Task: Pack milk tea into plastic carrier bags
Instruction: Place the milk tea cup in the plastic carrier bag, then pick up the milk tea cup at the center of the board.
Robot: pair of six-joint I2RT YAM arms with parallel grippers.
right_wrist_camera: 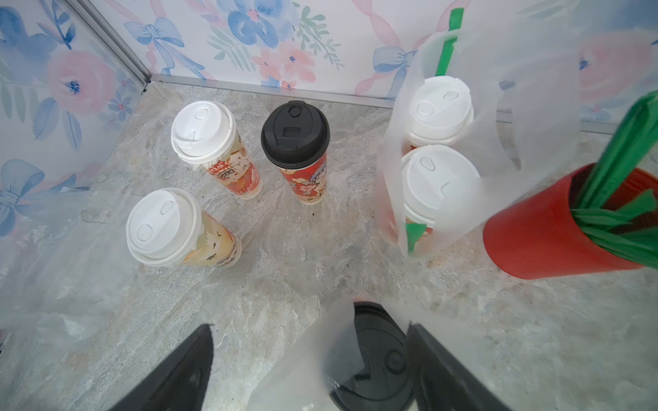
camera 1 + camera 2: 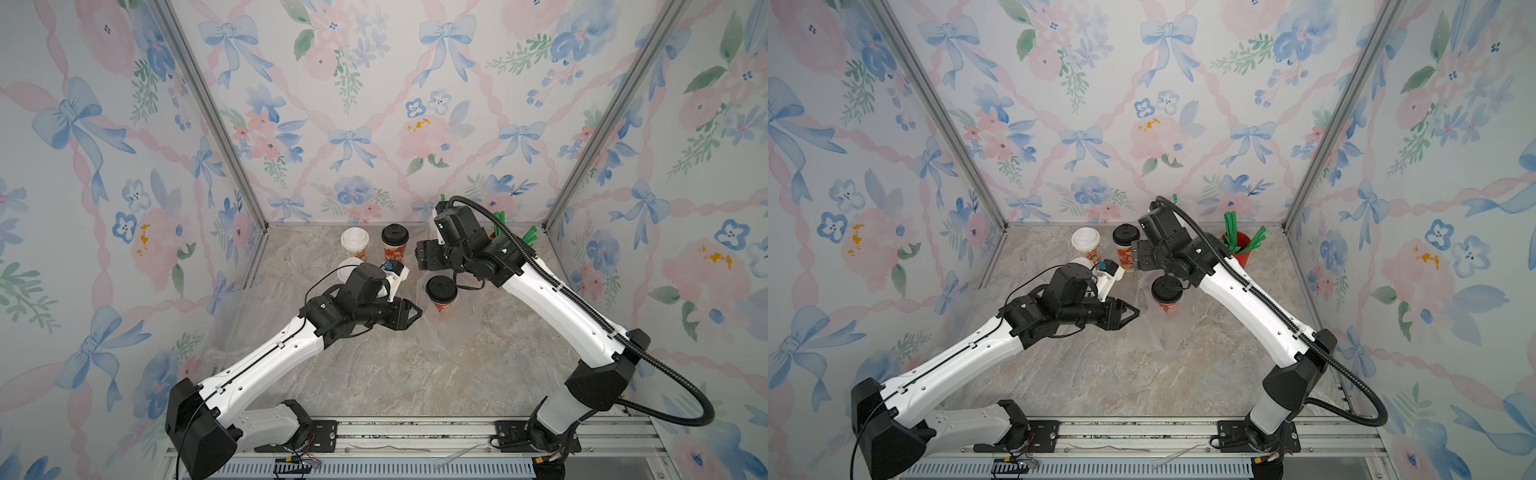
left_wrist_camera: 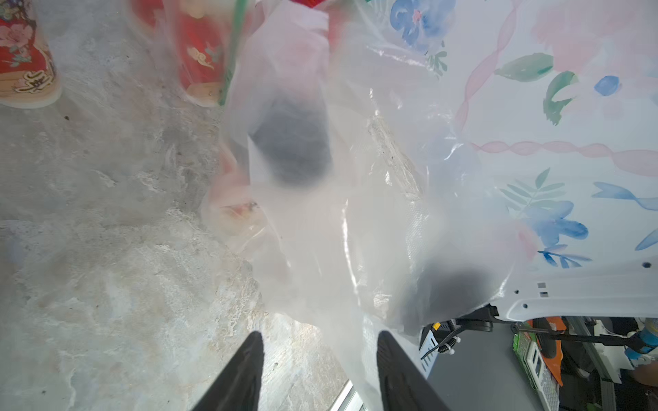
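Top views both show the marble tabletop [image 2: 374,374] with the left arm [image 2: 266,365] and right arm [image 2: 552,307] reaching in toward mid-table. Open bag [image 2: 453,332] sits between them, its film slumped on the table toward the near edge, with one black-lidded cup [image 2: 441,291] upright inside. Packed bag [image 1: 498,106] stands at the back holding two white-lidded cups [image 1: 439,106], which touch each other. Flat bag [image 1: 53,267] lies on the table by the left wall. Red straw cup [image 1: 541,235] is just beside the packed bag. Loose and upright near the back wall are two cream cups [image 1: 206,135] with white lids and a second black-lidded cup [image 1: 295,135], all apart from each other. Right gripper [image 1: 309,334] hangs over the bagged cup with its fingers spread wide. Lid and film sit nearer one finger, with no clamp on either. Left gripper [image 3: 320,336] is parted too, with bag film draped against one finger and no pinch visible. One green straw [image 1: 450,39] pokes out of the packed bag.
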